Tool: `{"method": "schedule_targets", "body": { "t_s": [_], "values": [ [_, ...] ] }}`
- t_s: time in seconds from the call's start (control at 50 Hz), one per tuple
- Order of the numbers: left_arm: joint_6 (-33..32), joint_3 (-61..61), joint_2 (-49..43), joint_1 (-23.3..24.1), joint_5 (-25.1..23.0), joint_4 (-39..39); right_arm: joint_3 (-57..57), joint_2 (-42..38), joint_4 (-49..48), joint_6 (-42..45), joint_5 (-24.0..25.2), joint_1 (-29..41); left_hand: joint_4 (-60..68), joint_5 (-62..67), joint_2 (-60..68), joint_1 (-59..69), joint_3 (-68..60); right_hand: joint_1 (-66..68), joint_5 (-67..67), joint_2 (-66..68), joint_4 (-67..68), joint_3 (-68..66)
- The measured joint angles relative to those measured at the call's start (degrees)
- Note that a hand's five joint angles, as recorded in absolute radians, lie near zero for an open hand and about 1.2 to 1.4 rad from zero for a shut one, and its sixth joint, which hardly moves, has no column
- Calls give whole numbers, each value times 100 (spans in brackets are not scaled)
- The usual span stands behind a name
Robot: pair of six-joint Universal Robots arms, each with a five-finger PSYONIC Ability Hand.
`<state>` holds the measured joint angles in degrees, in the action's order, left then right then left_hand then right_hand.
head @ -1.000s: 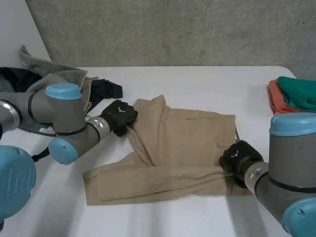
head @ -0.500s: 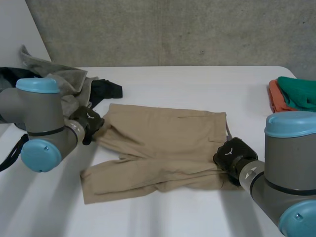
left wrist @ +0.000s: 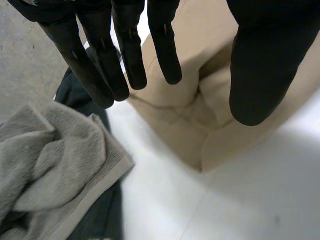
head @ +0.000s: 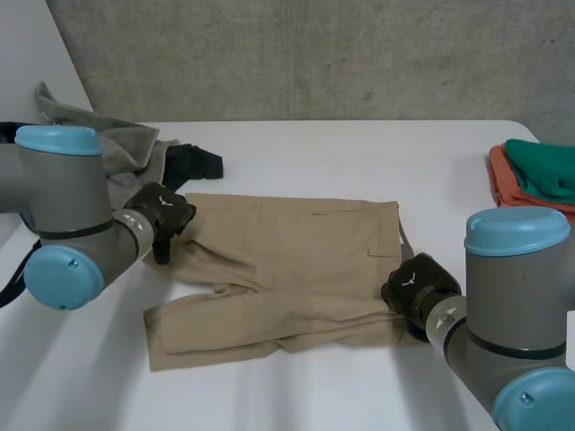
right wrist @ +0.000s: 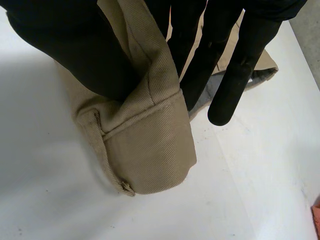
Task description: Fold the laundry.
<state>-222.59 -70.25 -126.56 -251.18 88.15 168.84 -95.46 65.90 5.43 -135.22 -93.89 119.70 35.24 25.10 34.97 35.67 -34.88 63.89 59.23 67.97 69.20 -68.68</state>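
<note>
One tan twill garment (head: 296,260), probably shorts

On a white worktop (head: 359,153), tan shorts (head: 287,265) spread out, rumpled along the near side. Left robot hand (head: 163,214) at the far left corner of the cloth, right robot hand (head: 413,285) at its near right edge. Grey towel (head: 126,144) and dark garment (head: 196,162) heaped far left; orange and green clothes (head: 532,172) at the right edge.

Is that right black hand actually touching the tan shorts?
Touching. The right wrist view shows the right hand pinching a waistband corner of the tan shorts between thumb and fingers.
</note>
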Motion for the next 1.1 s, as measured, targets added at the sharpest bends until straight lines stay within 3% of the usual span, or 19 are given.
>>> {"method": "schedule_targets", "body": {
  "t_s": [0.14, 0.32, 0.38, 0.44, 0.66, 1.04, 1.1],
  "values": [
    [510, 68, -258, -73, -410, -22, -14, -43, -8, 2, -11, 30, 592, 588, 611, 565, -619, 0, 0, 0, 0, 0],
    [532, 153, -614, -170, -550, -47, -34, -83, -7, 0, -13, 31, 286, 323, 393, 323, -402, 0, 21, 0, 0, 0],
    [531, 135, -623, -206, -583, 25, -44, -85, -7, 1, -13, 29, 2288, 2246, 2337, 2403, -2326, 0, 22, 0, -1, 0],
    [552, 81, -547, -237, -567, 119, -55, -79, -10, 2, -12, 25, 3255, 3025, 3299, 2981, -3261, 0, 22, 0, 0, 0],
    [496, -327, -42, -408, -147, 426, -71, -39, -24, -4, -13, 31, 3317, 3127, 3343, 2987, -3318, 0, 23, 0, 0, 0],
    [-347, -1073, 386, -387, 244, 446, -50, 19, -11, -17, -57, 149, 3318, 3230, 3347, 3051, -3322, 0, 23, 0, 0, 0],
    [-428, -1162, 521, -373, 270, 490, -41, 30, -17, -19, -66, 154, 2732, 2754, 2765, 2578, -2767, 0, 23, 0, 0, 0]
  ]
}}
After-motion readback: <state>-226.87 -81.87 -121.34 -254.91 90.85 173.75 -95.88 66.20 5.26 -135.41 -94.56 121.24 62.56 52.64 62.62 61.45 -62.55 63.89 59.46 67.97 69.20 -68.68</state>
